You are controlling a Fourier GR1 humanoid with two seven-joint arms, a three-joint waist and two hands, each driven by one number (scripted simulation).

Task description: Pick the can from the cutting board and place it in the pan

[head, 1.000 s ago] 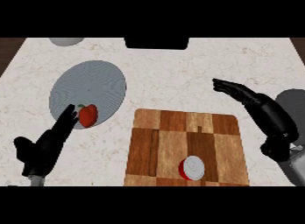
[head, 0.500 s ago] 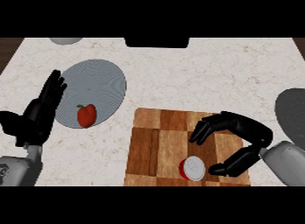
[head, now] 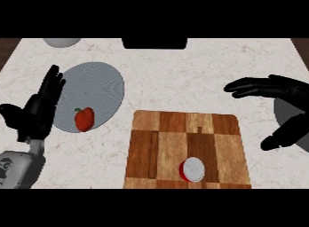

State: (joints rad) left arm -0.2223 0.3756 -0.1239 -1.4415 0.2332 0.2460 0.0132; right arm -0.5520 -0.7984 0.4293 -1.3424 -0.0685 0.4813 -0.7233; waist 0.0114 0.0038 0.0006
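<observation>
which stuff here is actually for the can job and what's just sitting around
For the job:
- can, upright near the board's front edge
- cutting board under it
- pan, grey, at the right edge, partly hidden by the right hand

Just lying about:
- red pepper
- grey plate it lies on
- pale round object at the counter's far left
- left hand, resting open

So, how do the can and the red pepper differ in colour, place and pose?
The can is red with a white top; the pepper is red with a green stem. The can stands on the cutting board; the pepper lies on the grey plate. Neither hand touches them.
</observation>
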